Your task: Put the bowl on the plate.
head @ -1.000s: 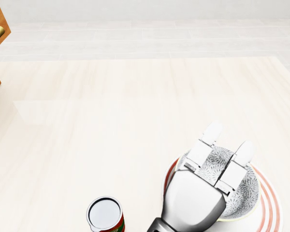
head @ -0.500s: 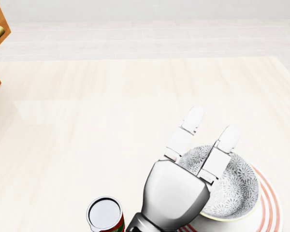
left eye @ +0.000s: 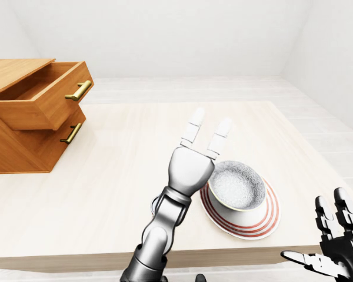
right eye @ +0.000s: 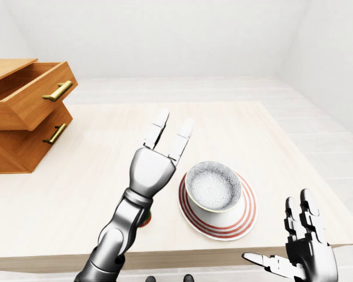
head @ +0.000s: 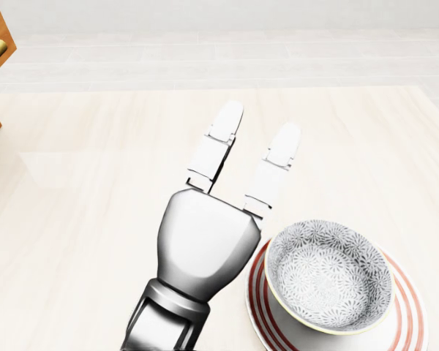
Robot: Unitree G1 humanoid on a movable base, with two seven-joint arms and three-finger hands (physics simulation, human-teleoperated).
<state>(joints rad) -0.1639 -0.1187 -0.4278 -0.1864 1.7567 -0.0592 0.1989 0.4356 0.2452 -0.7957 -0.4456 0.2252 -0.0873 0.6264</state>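
We list: patterned bowl [head: 328,278] seated on red-striped plate [head: 411,316]; our left hand [head: 205,245] just beside it, fingers [head: 219,139] spread; right hand [right eye: 303,249] likewise spread.

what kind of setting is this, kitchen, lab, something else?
Likely a bare simulated test room, not a furnished kitchen: plain white walls, one pale wooden table, a wooden drawer unit with its top drawer open, and a patterned bowl sitting on a red-striped plate.
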